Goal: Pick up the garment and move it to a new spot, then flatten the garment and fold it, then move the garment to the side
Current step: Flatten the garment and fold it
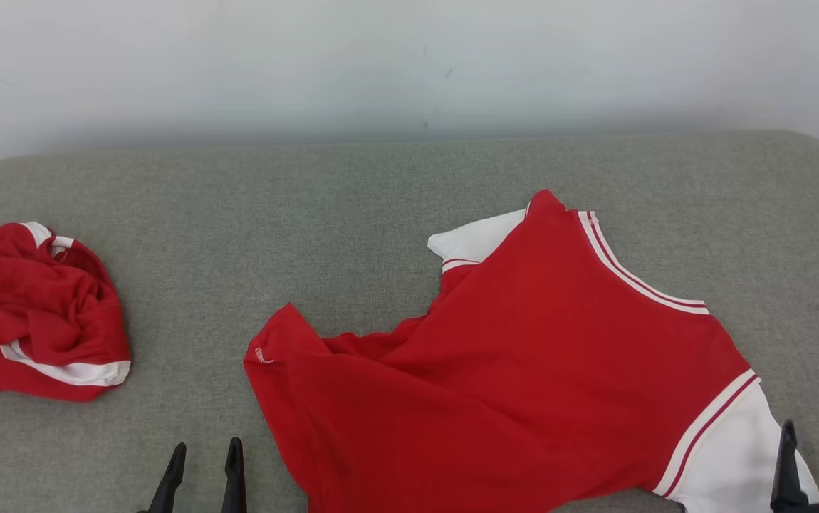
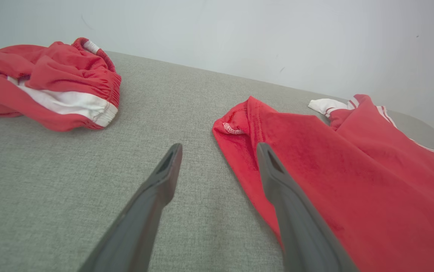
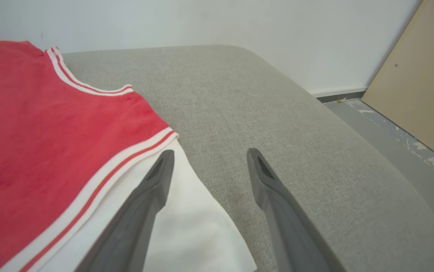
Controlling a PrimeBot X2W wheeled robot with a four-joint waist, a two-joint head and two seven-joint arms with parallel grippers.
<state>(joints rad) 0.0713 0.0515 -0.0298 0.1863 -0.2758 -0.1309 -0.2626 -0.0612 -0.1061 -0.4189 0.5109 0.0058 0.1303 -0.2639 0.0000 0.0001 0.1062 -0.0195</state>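
Red knit shirt with white stripe-trimmed sleeves (image 1: 509, 370) is spread on grey fabric-covered worktop (image 1: 352, 214), between both end effectors. Left end effector (image 1: 204, 452) is held apart and empty, with the shirt edge just to its right. Right end effector (image 1: 817, 436) is held apart and empty, one finger over the white sleeve. Crumpled red-and-white garment (image 1: 32, 313) is seen well left of the left end effector.

A wide bare lane of grey cushion (image 1: 224, 235) runs between the crumpled red bundle (image 1: 32, 313) on the left and the spread red shirt (image 1: 523, 370), open all the way back to the wall (image 1: 381, 64). Right of the shirt's white sleeve (image 3: 186, 226), there's more bare cushion out to the rounded edge.
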